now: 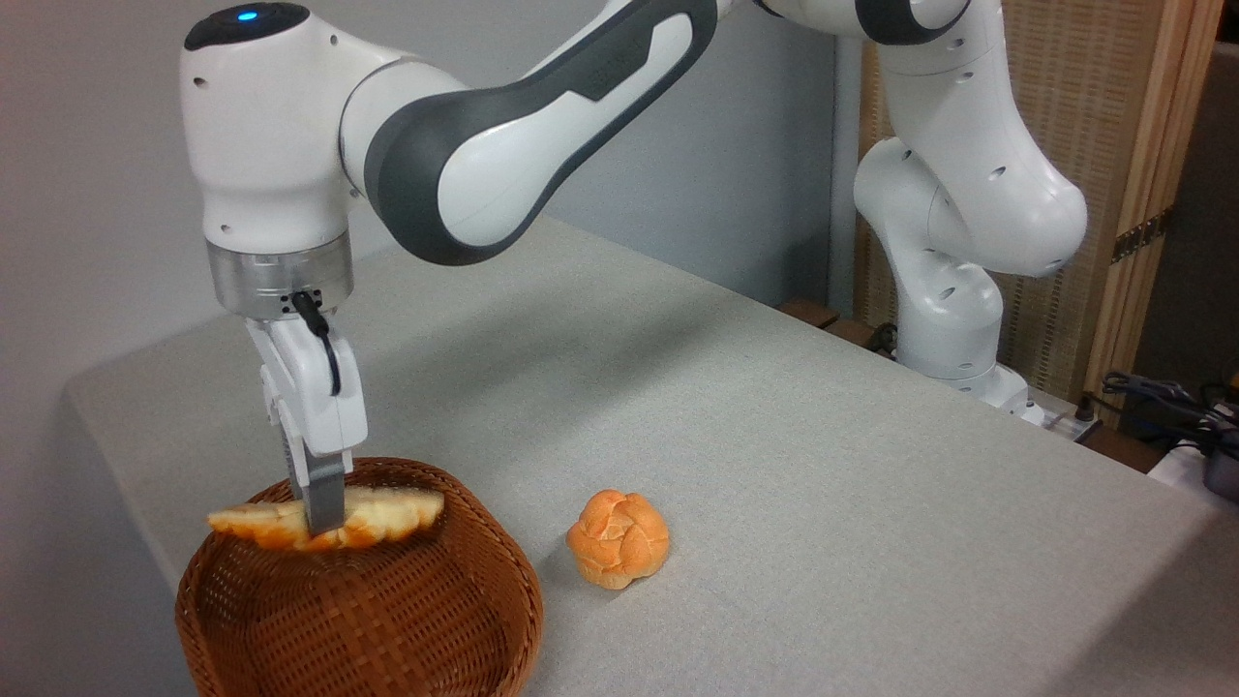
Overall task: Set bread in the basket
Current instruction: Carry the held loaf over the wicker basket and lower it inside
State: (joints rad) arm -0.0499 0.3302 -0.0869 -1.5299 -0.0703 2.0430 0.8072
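The long, pale golden braided bread (pixel 387 511) is clamped mid-length by the gripper (pixel 324 518) above the reddish-brown woven wicker basket (pixel 387 620); it should be lowered level and centred before release.
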